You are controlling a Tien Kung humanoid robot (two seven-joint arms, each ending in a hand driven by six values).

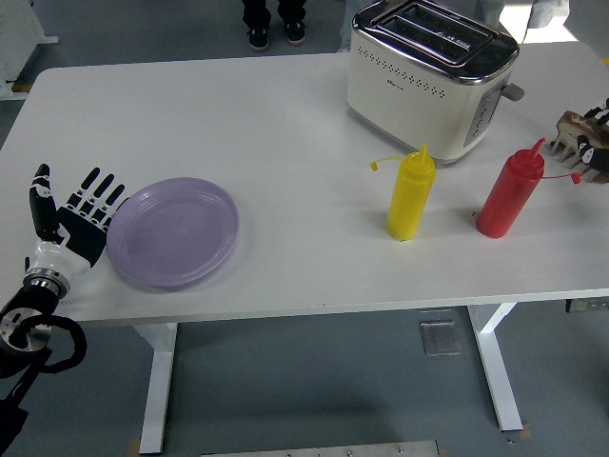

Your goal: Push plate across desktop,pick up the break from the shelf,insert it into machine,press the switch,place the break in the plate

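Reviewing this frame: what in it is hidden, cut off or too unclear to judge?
- Right hand, head view: cut by the right edge; its grip on the brown bread cannot be judged.
- Bread shelf: only partly visible at the right edge.
- Toaster: top cropped by the upper edge; slot contents hidden by the angle.
- Person: only shoes at the top edge.
- Left hand against the plate: exact contact unclear.
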